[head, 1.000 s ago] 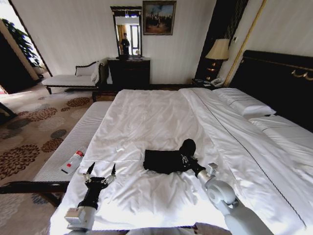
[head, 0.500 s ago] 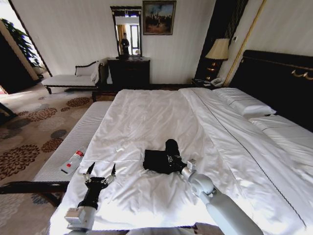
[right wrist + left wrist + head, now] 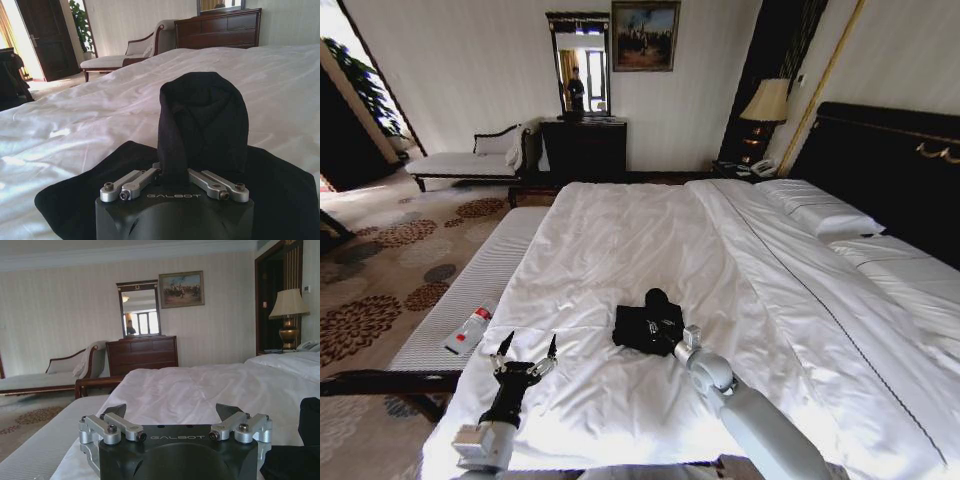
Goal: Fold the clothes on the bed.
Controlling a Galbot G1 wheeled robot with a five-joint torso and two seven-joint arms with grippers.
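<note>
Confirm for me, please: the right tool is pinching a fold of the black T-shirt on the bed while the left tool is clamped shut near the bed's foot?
Not quite: the left tool is open, its fingers spread, as the head view shows. The right tool does pinch the black T-shirt on the bed.

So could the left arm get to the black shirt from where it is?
Probably yes. The left tool is open above the bed, and only bare duvet lies between it and the shirt. The right tool is shut on the shirt.

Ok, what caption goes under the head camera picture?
Right gripper pinches the black T-shirt on the white bed; left gripper open.
</note>
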